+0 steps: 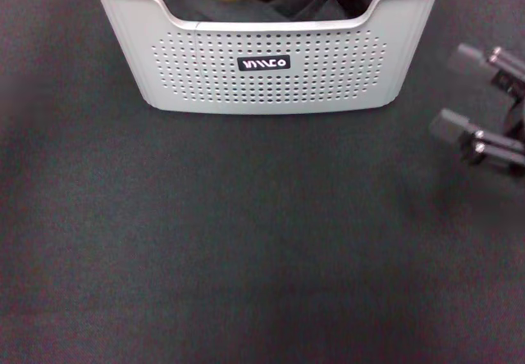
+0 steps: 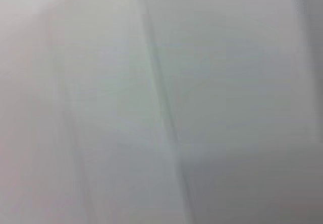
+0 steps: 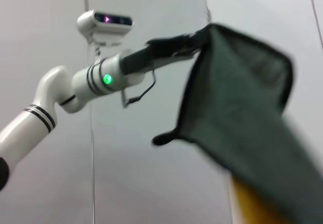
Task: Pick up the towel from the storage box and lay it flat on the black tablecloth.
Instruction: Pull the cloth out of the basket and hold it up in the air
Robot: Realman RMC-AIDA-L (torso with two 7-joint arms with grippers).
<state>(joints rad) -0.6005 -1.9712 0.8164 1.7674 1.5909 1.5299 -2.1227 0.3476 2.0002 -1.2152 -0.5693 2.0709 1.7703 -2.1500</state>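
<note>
Against a pale wall, left gripper (image 3: pixel 199 40) fingers pinch the hanging towel's (image 3: pixel 242 113) corner.

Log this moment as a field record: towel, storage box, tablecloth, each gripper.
towel: lifted in the air, hanging from one corner, grey-teal face showing, yellow-orange reverse at its lower edge
storage box: on the tablecloth at its far edge, dark garments inside
black tablecloth: no towel on it yet
left gripper: raised, shut on the towel's top corner
right gripper: open, raised beside the box's right side, holding nothing
</note>
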